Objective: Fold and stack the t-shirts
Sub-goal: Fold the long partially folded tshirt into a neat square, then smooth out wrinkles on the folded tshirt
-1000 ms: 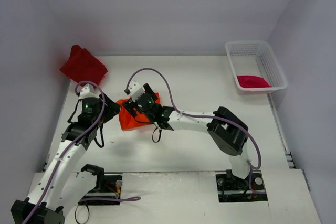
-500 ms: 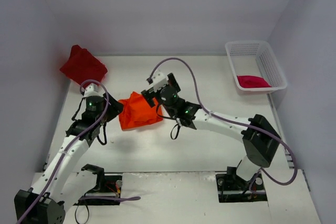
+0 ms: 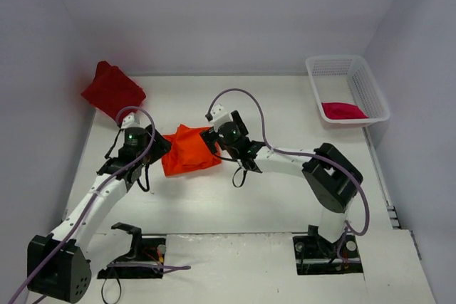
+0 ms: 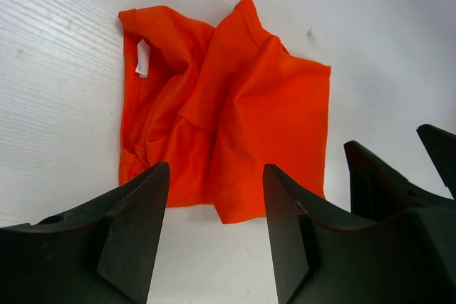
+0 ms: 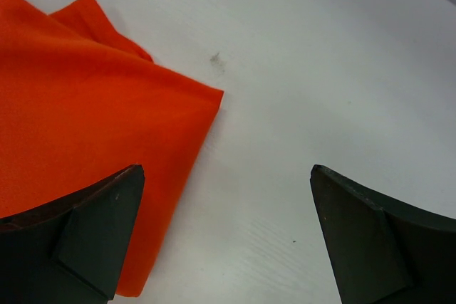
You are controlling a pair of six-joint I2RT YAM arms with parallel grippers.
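the folded orange t-shirt is flanked on the worktop by the left end effector and right end effector, both held apart, empty, seemingly for regrasping.

**Our tally**

We count three t-shirts: one orange t-shirt, one dark red t-shirt and one crimson-pink t-shirt. We count one white mesh basket. We count two grippers, the left gripper and the right gripper, with two fingers each.
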